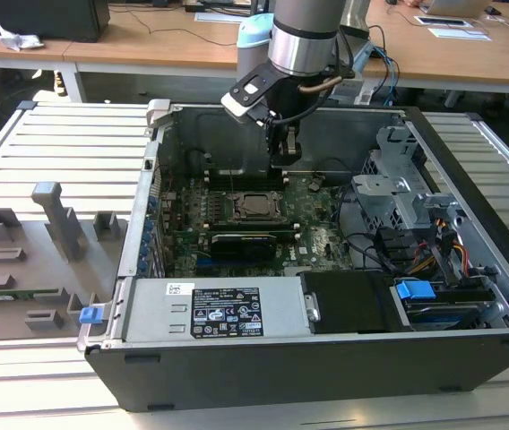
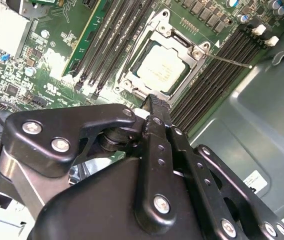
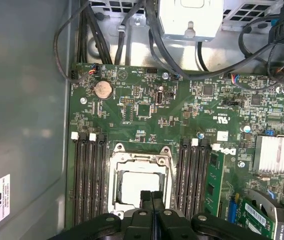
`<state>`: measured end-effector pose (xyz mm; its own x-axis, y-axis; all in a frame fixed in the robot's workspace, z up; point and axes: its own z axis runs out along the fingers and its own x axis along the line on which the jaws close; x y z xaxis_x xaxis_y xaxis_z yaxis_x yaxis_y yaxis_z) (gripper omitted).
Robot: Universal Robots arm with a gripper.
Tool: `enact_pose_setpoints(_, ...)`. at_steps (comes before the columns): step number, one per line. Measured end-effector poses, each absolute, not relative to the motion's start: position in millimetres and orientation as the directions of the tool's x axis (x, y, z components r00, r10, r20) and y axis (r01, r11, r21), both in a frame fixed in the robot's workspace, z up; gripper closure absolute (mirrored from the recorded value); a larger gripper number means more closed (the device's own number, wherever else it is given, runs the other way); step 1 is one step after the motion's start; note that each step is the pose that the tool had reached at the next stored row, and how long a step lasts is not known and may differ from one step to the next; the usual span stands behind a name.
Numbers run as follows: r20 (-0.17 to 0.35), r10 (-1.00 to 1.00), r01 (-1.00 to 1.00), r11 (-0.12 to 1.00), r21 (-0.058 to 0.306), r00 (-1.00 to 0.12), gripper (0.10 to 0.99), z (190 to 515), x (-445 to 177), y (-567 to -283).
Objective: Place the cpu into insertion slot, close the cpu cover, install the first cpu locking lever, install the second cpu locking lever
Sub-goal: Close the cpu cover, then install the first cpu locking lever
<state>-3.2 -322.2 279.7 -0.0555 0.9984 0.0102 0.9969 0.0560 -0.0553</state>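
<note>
Hovering close above the cpu [image 3: 137,186] with the gripper [image 3: 152,195] pressed together, pinching nothing. Seated flat on the motherboard [image 3: 147,125], framed by the lowered cpu cover [image 3: 113,170].

The arm [image 1: 305,40] is formed as a silver-grey cylinder banded in black, with a pale blue joint cap [image 1: 254,32]. The gripper [image 2: 153,101] is built from black links fastened with silver screws.

The cpu [image 3: 141,184] is silver-grey, the circuit board [image 3: 132,131] green.
</note>
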Motion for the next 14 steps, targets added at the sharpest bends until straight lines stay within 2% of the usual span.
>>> enact_pose_setpoints(14,0.01,0.998,0.996,0.068,-0.056,-0.068,0.98,280.6,-3.2,-322.2)
